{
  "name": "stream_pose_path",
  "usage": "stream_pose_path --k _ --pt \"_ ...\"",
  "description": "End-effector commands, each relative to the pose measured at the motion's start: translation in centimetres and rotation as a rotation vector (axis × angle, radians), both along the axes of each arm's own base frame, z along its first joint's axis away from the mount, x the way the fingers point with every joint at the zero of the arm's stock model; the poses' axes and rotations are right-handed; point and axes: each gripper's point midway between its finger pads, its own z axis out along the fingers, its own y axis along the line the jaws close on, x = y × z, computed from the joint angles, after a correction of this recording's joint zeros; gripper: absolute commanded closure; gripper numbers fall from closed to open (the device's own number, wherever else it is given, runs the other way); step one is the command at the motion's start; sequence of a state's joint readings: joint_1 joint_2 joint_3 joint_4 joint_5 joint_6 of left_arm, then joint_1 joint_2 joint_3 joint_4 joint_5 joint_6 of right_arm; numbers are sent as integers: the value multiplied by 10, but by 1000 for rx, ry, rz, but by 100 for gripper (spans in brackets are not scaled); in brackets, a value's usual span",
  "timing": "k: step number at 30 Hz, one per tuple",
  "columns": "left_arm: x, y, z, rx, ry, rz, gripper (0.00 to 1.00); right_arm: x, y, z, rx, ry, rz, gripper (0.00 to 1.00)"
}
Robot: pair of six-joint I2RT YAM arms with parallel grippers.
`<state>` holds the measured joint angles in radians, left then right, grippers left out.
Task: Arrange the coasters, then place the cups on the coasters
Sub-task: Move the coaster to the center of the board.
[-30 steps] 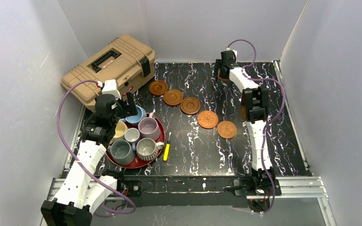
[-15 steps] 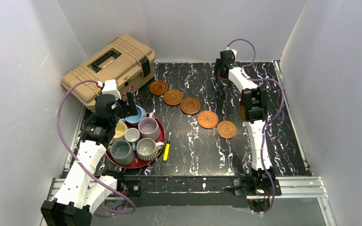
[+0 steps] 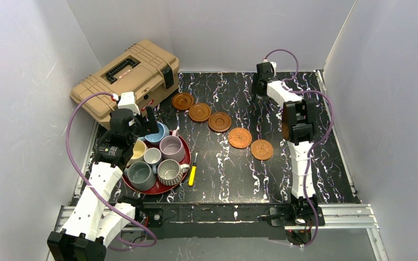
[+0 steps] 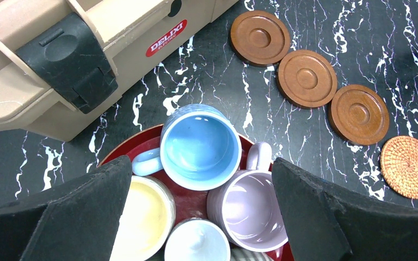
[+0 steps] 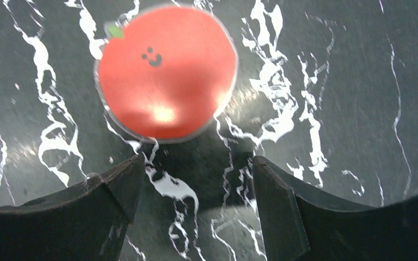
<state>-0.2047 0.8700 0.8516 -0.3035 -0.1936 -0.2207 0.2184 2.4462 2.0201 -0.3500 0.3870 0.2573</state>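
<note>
Black marbled desk (image 3: 223, 174) carries the red tray (image 3: 160, 191) with all six cups (image 3: 172, 148); your left tool (image 4: 201, 163) hangs spread wide over the light blue mug (image 4: 198, 145). Five coasters (image 3: 219, 122) lie in a diagonal row. The small red coaster (image 5: 167, 73) lies flat just ahead of your right tool (image 5: 196, 163), jaws parted, empty. Arranging looks unfinished: next, pinch that thin disc's edge.

Six mugs (image 3: 172, 148) stand on a red tray (image 3: 160, 191); wooden coasters (image 3: 200, 112) and woven coasters (image 3: 240, 137) lie in one row, red coaster (image 5: 166, 70) apart.
</note>
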Motion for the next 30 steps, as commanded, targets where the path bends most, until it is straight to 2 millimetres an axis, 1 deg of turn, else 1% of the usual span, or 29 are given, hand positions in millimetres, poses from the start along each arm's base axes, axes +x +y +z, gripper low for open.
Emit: stream_pose_path --k 1,4,7,9,12,20,24,28,30 --pt "-1 0 15 -13 -31 -1 1 -59 -20 -36 -76 236 27 20" --pt "-1 0 15 -12 -32 0 1 -53 -17 -16 -54 193 29 20" --pt "-1 1 15 -10 -32 1 1 -42 -5 2 7 131 59 17" --pt "0 1 14 -8 -30 2 1 -34 3 11 51 96 84 16" --pt "-1 2 14 -6 -30 5 1 -22 12 20 98 48 97 16" --pt "0 2 13 -1 -26 8 1 9 27 33 294 -58 122 21" --pt "0 3 12 2 -23 9 1 18 33 40 328 -97 141 21" --pt "1 2 11 2 -18 7 1 28 39 41 359 -132 155 20" --pt "2 2 10 1 -16 8 1 33 45 43 385 -145 178 19"
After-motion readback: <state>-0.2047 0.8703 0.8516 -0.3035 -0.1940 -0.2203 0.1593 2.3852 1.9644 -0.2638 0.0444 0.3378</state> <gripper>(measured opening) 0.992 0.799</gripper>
